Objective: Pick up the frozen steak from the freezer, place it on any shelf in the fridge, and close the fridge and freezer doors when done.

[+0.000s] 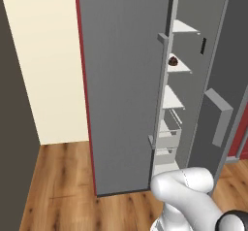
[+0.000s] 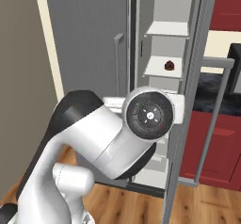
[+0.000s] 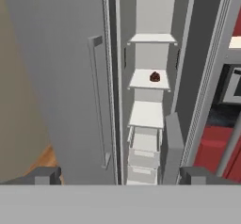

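Note:
The freezer (image 3: pixel 147 115) stands open, a narrow grey compartment with short white-edged shelves and drawers below. On its second shelf lies a dark red roundish lump (image 3: pixel 155 77) (image 1: pixel 173 60) (image 2: pixel 170 66). The frozen steak is that lump. The freezer door (image 1: pixel 225 79) (image 3: pixel 207 53) is swung open to the right. The wide fridge door (image 1: pixel 121 79) (image 3: pixel 56 77) is shut, so the fridge shelf is hidden; its bar handle (image 3: pixel 96 100) runs beside the freezer opening. My gripper (image 3: pixel 121 177) is open and empty, well back from the freezer and pointing at it.
A grey bin (image 1: pixel 218 117) juts from the open door's inner face. Red cabinets (image 2: pixel 221 138) under a dark counter (image 2: pixel 214 93) lie right of the unit. A cream wall (image 1: pixel 46 55) and wood floor (image 1: pixel 63 176) are on the left. My arm's elbow (image 2: pixel 146 117) blocks the lower freezer.

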You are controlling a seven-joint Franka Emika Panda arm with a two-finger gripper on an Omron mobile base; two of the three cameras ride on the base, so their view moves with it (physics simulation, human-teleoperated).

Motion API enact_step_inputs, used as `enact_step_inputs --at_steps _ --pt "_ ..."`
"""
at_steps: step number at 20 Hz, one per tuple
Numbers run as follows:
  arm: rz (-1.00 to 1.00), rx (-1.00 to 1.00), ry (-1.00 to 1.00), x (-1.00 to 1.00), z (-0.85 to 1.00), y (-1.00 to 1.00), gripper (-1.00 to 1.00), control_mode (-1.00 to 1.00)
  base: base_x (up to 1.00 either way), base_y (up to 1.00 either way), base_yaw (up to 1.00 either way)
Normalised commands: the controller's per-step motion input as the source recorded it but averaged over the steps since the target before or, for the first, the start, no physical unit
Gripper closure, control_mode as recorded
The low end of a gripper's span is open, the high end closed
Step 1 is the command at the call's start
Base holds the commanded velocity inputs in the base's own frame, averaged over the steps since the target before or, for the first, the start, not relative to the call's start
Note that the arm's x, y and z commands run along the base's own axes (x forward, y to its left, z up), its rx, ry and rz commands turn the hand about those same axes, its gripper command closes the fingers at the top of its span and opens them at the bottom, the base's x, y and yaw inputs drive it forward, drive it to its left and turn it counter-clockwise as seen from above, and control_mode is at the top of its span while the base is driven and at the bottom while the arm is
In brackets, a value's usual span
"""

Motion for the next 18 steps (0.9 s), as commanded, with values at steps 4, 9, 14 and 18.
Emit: enact_step_inputs --at_steps 4,9,14,18 --pt "0.0 0.13 -0.08 0.01 -0.36 -0.22 -1.0 -1.0 0.0 0.0 0.0" --pt "0.0 0.19 -0.09 0.01 -0.35 -0.35 -1.0 -1.0 0.0 0.0 0.0" --pt "0.04 0.05 -0.04 0.23 -0.11 -0.5 -1.0 -1.0 0.0 0.0 0.0" --pt "0.08 0.09 -0.05 0.32 -0.27 -0.54 -1.0 -1.0 0.0 0.0 0.0"
